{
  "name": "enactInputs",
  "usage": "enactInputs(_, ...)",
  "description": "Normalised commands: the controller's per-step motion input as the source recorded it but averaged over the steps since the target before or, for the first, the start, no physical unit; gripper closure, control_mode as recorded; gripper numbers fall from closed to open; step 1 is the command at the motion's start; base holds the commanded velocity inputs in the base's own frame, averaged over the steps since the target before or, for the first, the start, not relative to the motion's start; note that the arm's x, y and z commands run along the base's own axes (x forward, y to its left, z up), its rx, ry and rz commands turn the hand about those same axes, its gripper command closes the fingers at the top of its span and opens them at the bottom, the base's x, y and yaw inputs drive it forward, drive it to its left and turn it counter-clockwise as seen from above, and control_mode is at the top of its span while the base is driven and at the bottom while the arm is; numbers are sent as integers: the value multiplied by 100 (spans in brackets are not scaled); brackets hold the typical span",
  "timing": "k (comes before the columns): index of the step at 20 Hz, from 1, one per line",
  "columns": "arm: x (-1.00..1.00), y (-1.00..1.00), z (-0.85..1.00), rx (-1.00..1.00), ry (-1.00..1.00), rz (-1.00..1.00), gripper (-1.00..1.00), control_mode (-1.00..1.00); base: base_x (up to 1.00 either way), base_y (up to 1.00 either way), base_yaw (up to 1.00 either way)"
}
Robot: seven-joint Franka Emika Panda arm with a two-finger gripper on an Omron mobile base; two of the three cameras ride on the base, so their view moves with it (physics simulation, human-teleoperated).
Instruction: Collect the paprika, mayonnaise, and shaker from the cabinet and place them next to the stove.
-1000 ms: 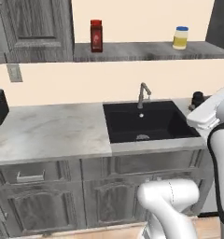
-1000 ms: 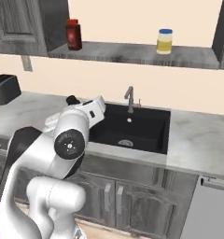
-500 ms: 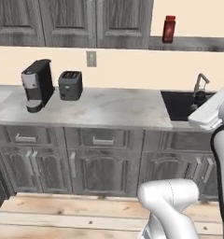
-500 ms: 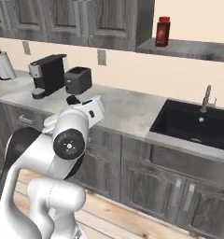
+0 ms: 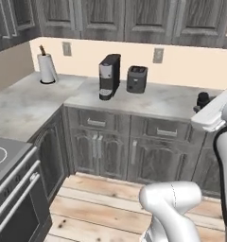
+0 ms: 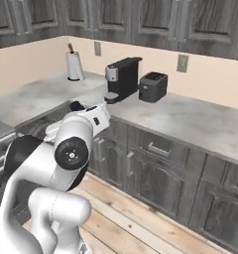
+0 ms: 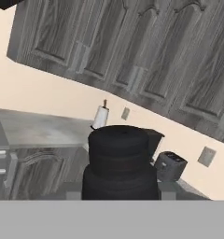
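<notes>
A corner kitchen with a plank floor (image 5: 101, 198) and grey stone counters under dark panelled wall units (image 5: 134, 19). Nearest, the gripper (image 5: 202, 100) rides at counter height, its jaws apparently closed on the black shaker (image 7: 119, 158), which sits between them and hides most of the fingers. The shaker's long axis runs up the hand view, broad end nearest the hand and narrower end pointing away. That view is rolled, so its lean in the room is hard to judge. The stove (image 5: 11, 150) lies low at the left. Farther back on the counter (image 5: 167, 101) stand a coffee machine (image 5: 109, 75), a toaster (image 5: 136, 79) and a paper towel roll (image 5: 47, 68). Carrying well likely means holding the wrist steady while the base nears the stove, then setting the shaker down broad end first on bare counter just beside the cooktop.
</notes>
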Motion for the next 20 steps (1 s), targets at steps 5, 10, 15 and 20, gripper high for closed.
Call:
enactInputs(5,0,0,0,0,0,0,100,100,10,32,40)
enactInputs(10,0,0,0,0,0,0,100,100,11,-4,44)
enactInputs(15,0,0,0,0,0,0,100,100,38,-4,45)
enactInputs(20,0,0,0,0,0,0,100,100,38,-37,48)
